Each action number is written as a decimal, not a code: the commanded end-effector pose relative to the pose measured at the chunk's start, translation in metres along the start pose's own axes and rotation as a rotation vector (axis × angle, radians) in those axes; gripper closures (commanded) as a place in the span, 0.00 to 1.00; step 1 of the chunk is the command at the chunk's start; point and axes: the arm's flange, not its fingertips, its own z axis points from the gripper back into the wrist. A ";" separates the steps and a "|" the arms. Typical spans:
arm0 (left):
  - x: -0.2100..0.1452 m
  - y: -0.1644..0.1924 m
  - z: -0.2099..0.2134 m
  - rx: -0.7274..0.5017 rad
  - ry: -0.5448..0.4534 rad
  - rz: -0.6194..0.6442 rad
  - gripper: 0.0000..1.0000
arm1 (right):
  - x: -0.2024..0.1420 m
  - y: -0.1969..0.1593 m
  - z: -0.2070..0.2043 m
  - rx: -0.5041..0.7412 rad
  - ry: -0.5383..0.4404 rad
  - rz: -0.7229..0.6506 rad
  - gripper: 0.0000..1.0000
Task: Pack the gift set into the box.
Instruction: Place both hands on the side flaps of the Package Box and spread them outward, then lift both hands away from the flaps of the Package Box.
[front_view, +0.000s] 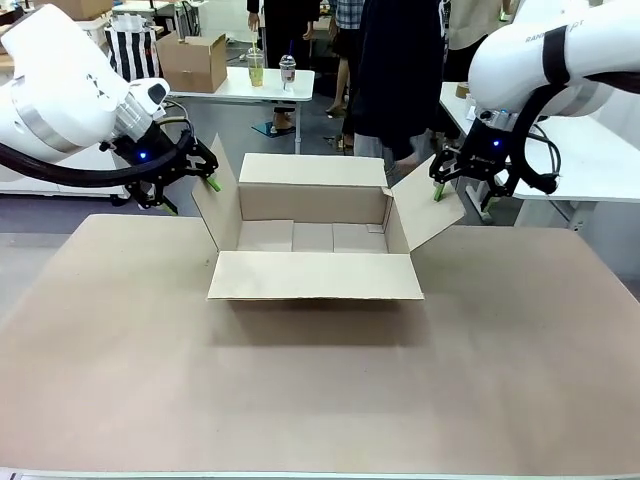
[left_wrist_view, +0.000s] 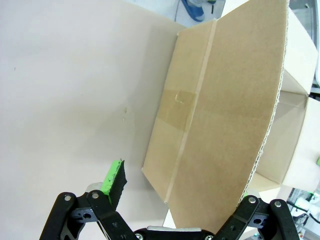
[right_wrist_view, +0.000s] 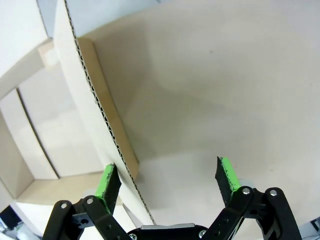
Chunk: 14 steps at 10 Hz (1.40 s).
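The box (front_view: 315, 275) sits open at the middle of the table, all four flaps spread, and its inside looks bare. My left gripper (front_view: 205, 170) is open at the top edge of the left flap (front_view: 215, 205). In the left wrist view that flap (left_wrist_view: 225, 115) stands between the fingers of the left gripper (left_wrist_view: 182, 185) and hides one of them. My right gripper (front_view: 440, 185) is open at the right flap (front_view: 430, 210). In the right wrist view the flap's edge (right_wrist_view: 95, 105) runs down between the green pads of the right gripper (right_wrist_view: 165, 167). The gift set is out of view.
The brown table top (front_view: 320, 400) stretches wide in front of the box. A smaller carton (front_view: 192, 62) and two cups (front_view: 256, 68) stand on a white table behind. People stand at the far side. Another white table (front_view: 600, 160) is at the right.
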 end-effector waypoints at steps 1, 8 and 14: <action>0.000 0.001 0.000 0.011 -0.010 0.002 0.00 | 0.001 0.005 0.003 -0.016 -0.002 -0.021 0.00; 0.000 0.001 0.000 0.011 -0.010 0.002 0.00 | 0.001 0.005 0.003 -0.016 -0.002 -0.021 0.00; 0.000 0.001 0.000 0.011 -0.010 0.002 0.00 | 0.001 0.005 0.003 -0.016 -0.002 -0.021 0.00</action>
